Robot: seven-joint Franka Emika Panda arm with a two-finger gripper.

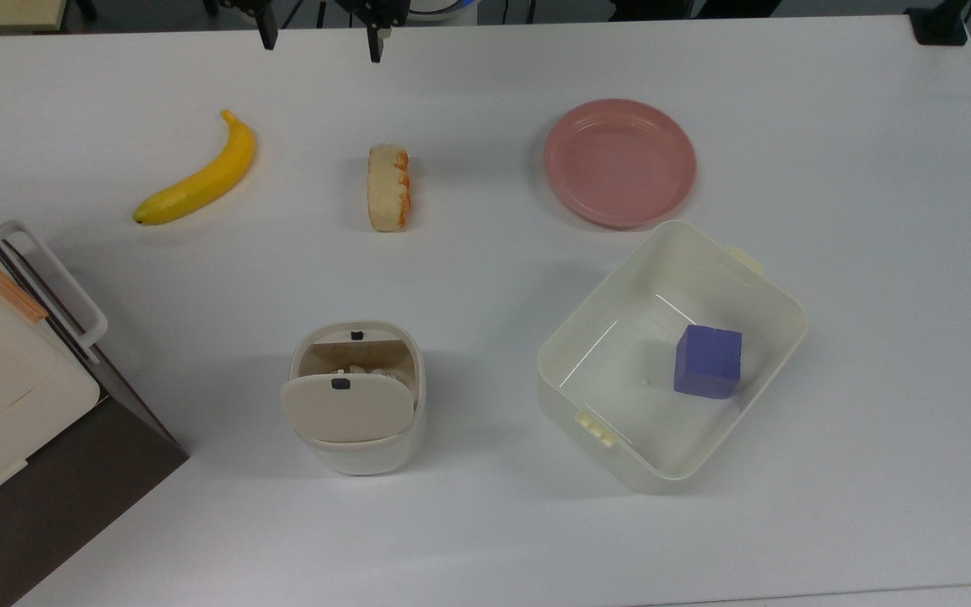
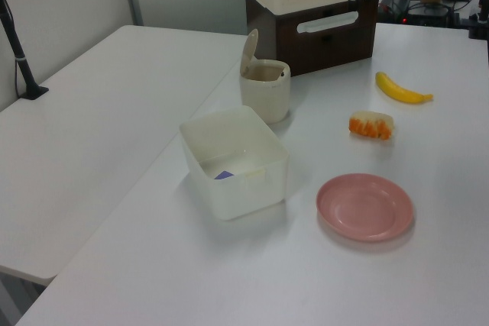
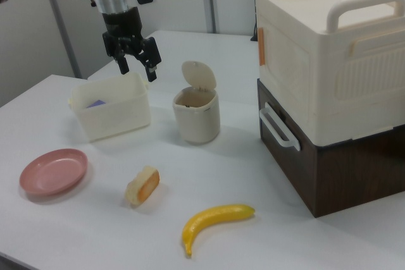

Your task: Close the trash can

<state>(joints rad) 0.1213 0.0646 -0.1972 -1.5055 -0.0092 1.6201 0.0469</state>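
Note:
The trash can (image 1: 359,438) is a small cream-white bin standing upright near the table's front in the top view. Its beige lid (image 1: 349,407) with a black button is swung up and open, so the inside shows. The trash can (image 3: 197,118) also stands mid-table in the right view with its lid (image 3: 199,75) tilted back, and the trash can (image 2: 265,91) sits beside the brown cabinet in the left view. My gripper (image 1: 321,38) hangs open and empty at the table's far edge, well apart from the bin. In the right view my gripper (image 3: 138,69) hovers high, to the bin's left.
A banana (image 1: 199,173), a piece of bread (image 1: 388,187) and a pink plate (image 1: 620,162) lie across the far half of the table. A cream tub (image 1: 587,337) holding a blue cube (image 1: 708,361) stands at the top view's right of the bin. A cream box on a brown cabinet (image 3: 329,156) stands close by.

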